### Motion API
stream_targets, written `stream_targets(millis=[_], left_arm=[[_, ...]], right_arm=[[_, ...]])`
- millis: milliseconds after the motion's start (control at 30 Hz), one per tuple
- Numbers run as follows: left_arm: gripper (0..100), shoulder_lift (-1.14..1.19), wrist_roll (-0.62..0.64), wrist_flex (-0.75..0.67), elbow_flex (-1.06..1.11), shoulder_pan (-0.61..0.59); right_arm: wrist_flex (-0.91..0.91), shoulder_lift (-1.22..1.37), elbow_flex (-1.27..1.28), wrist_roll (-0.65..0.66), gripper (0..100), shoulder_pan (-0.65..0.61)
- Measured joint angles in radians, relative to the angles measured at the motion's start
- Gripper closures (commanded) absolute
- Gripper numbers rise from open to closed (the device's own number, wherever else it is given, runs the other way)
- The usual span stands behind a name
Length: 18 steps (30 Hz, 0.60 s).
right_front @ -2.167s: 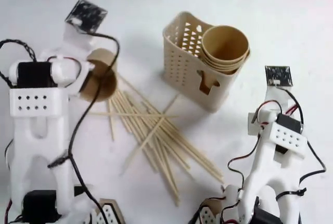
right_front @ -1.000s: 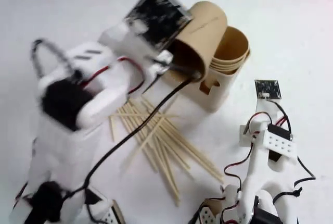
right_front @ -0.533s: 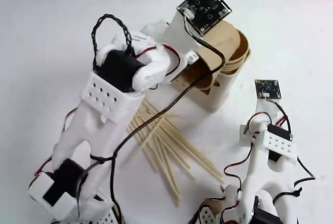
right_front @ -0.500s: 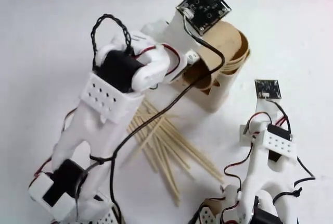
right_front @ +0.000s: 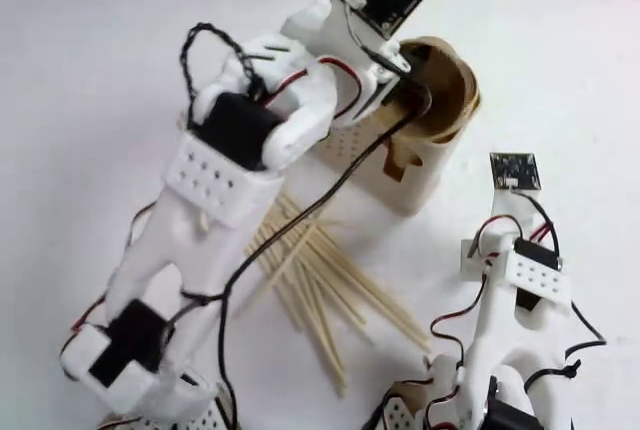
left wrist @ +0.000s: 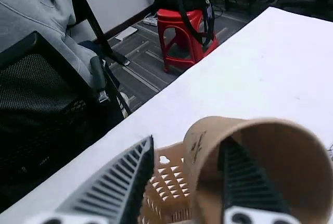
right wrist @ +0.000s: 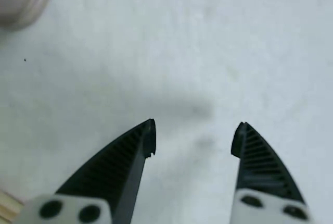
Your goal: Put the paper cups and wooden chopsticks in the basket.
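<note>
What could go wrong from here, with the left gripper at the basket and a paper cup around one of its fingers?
1. The left gripper is open, but one of its fingers stands inside the paper cup. Pulling away sideways might drag the cup out or tip the basket.
2. The chopsticks lie crossed in a loose pile, partly under that arm. A low retreat could scatter them.

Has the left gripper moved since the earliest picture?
Yes. The left gripper carried the brown paper cup from left of the wooden chopsticks rightward to the beige plastic basket.
</note>
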Motion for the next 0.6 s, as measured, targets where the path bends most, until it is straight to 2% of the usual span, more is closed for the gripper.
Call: stream_targets(millis=[267,600], left_arm=[[79,0.152,0.0,-0.023,-0.133,0.0],[79,0.201,0.0,-0.021,-0.239,-0.025]], right_arm=[[0.0,0.0,0.0,0.0,76.2,0.002],[0.0,0.0,0.017,0.0,76.2,-0.023]])
